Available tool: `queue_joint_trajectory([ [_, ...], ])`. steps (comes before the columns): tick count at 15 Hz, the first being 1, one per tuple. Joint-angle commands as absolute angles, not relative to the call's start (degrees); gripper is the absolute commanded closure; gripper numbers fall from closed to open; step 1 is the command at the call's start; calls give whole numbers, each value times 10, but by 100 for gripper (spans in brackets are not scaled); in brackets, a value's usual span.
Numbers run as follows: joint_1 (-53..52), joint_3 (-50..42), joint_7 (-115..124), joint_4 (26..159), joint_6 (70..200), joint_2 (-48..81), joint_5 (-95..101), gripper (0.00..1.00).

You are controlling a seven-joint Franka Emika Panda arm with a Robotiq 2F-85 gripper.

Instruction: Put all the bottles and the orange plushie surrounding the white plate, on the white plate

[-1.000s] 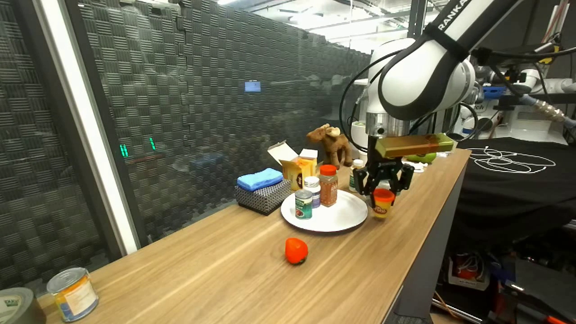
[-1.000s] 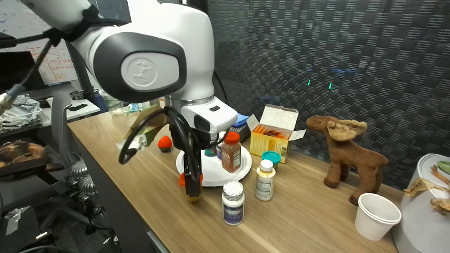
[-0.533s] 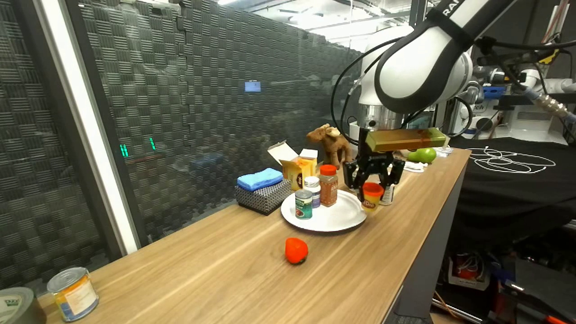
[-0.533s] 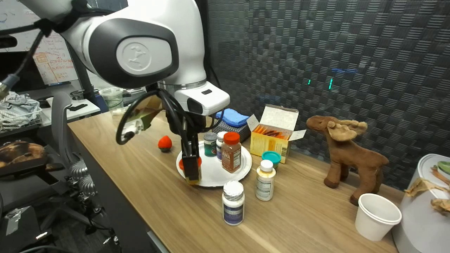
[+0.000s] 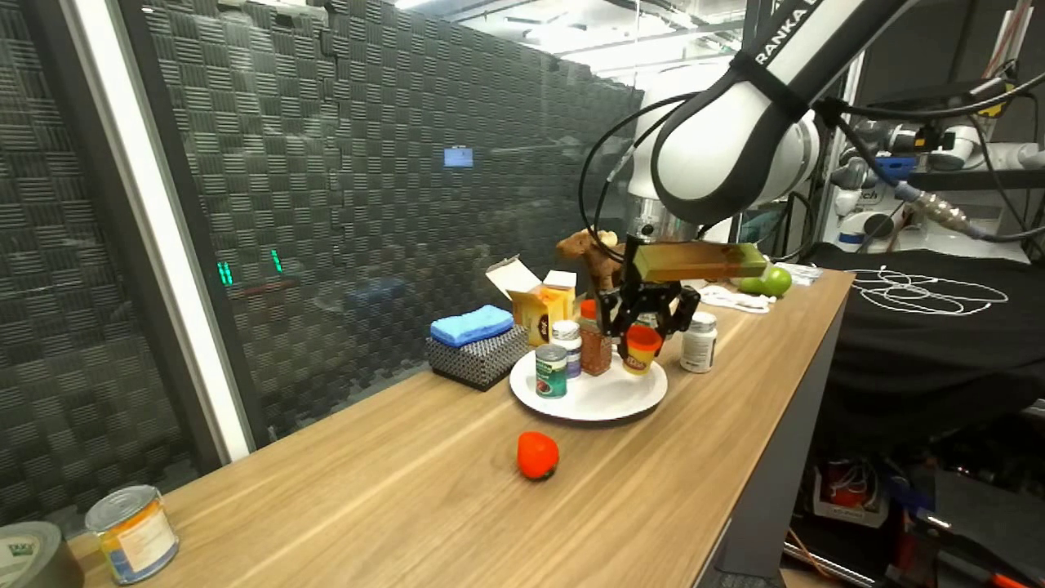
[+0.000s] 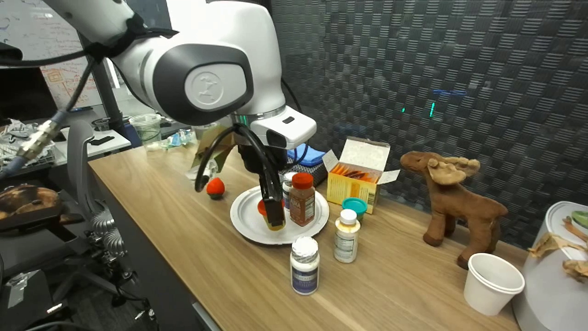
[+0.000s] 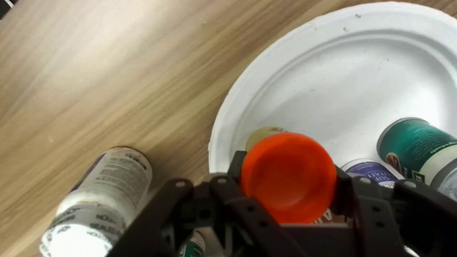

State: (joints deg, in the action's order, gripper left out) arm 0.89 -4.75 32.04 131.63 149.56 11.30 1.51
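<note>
Clasping a tilted red-lidded yellow tub (image 7: 287,180) between part-closed jaws, the pincer (image 5: 642,346) overhangs the white plate (image 7: 342,89), with bare plate at its one o'clock in the wrist view and the red-capped bottle (image 5: 596,355) at its nine o'clock in an exterior view.

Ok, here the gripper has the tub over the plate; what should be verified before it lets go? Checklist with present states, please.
1. Gripper closed on orange-lidded tub: ok, jaws either side of it.
2. Tub over the white plate: ok, in all three views.
3. Tub upright: not ok, it leans in an exterior view.
4. Tub's base on the plate: cannot tell; contact does not show.
5. Red-capped bottle, white-capped bottle and green can upright on the plate: ok.
6. Every bottle on the plate: not ok; a wide white bottle and a slim white bottle stand beside it.
</note>
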Motion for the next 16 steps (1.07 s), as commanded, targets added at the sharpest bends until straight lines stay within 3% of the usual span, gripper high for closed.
queue_joint_trajectory([
  [1,2,-54,308,1268,1494,154,10,77],
  [5,2,-60,299,1239,1482,187,7,77],
  [6,1,-63,297,1235,1480,193,9,68],
  [8,-1,-64,291,1231,1474,196,8,27],
  [11,4,-59,271,1240,1476,181,-3,6],
  [12,4,-58,266,1246,1479,173,-7,1],
  [16,-1,-62,268,1275,1496,139,1,0],
])
